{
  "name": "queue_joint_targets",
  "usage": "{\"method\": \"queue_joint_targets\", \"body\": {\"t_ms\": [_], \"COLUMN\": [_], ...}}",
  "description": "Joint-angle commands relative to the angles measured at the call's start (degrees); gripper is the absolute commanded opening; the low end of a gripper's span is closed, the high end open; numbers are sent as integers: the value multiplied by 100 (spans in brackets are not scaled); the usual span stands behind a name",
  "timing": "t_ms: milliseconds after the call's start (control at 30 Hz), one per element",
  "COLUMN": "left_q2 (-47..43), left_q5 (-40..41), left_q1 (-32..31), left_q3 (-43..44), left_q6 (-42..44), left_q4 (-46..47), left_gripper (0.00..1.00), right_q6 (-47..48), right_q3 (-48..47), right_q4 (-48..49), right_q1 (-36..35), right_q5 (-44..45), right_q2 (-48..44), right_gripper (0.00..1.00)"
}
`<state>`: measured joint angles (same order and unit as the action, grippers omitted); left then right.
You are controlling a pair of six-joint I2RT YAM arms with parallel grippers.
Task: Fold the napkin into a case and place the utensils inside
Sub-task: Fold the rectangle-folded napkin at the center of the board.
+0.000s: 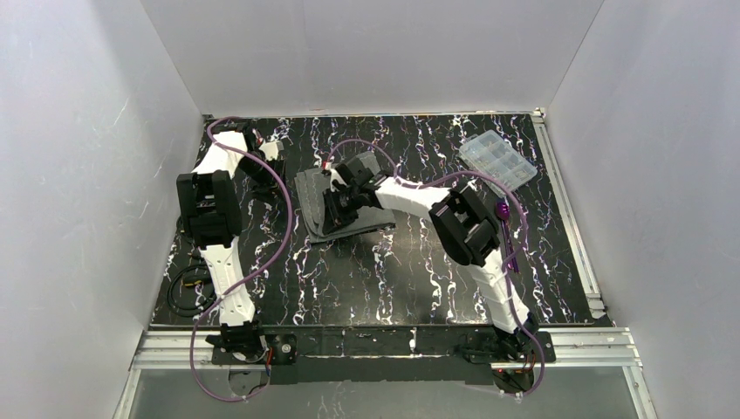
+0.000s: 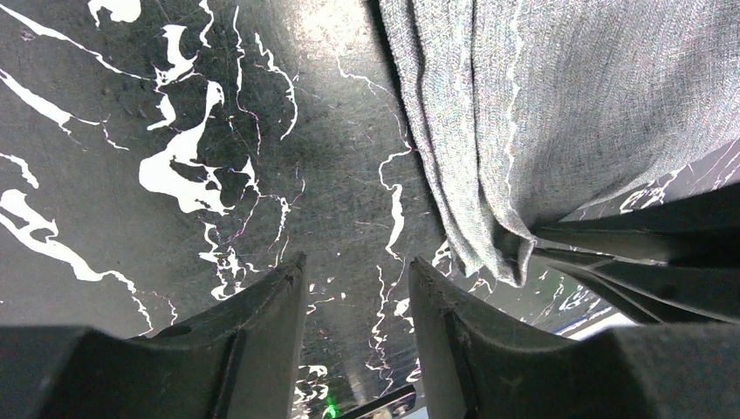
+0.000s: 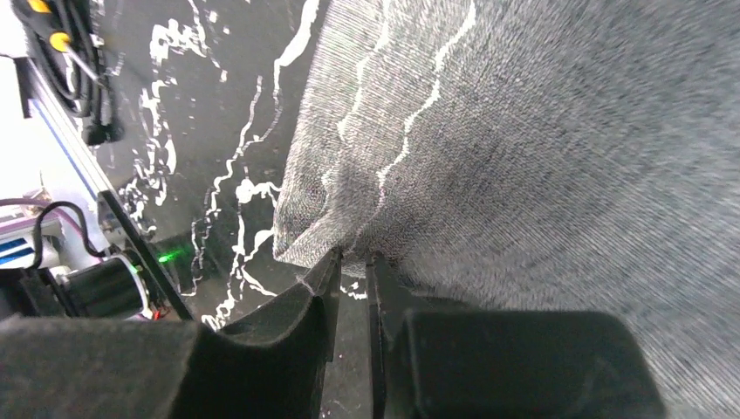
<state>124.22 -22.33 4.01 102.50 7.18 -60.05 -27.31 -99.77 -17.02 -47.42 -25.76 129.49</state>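
1. Shows a clear compartment box [image 1: 497, 161] at the desk's [image 1: 393, 279] back right, contents unreadable.
2. Clenches the right gripper [image 3: 353, 257] jaws on the folded napkin [image 3: 541, 157] corner, mid-desk.
3. Leaves the left gripper [image 2: 358, 262] jaws released beside it.
4. Half hides the purple utensils [image 1: 502, 210] behind the right arm [image 1: 471, 227].

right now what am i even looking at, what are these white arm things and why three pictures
The white things are two robot arms bolted to a black marbled table. The top view looks down from above; the other two come from a camera on each wrist, showing its own fingers. The right gripper is pinched shut on an edge of the grey napkin. The left gripper is open and holds nothing. Also on the table: a clear plastic box and purple utensils beside the right arm.
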Motion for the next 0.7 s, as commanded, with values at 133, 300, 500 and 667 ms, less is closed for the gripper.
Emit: {"method": "queue_joint_targets", "body": {"t_ms": [133, 300, 500, 667], "left_q2": [-136, -114, -91, -163], "left_q5": [-115, -71, -105, -162], "left_q1": [38, 32, 38, 38], "left_q3": [145, 124, 116, 90], "left_q6": [-32, -6, -47, -50], "left_q4": [-165, -165, -148, -156], "left_gripper": [43, 42, 42, 42], "right_q6": [-135, -2, 44, 97], "right_q3": [-494, -484, -570, -875], "right_q4": [-1, -137, -215, -532], "right_q1": [-314, -423, -419, -407], "right_q5": [-167, 83, 146, -37], "right_q2": [262, 176, 249, 521], "right_gripper": [27, 29, 33, 37]}}
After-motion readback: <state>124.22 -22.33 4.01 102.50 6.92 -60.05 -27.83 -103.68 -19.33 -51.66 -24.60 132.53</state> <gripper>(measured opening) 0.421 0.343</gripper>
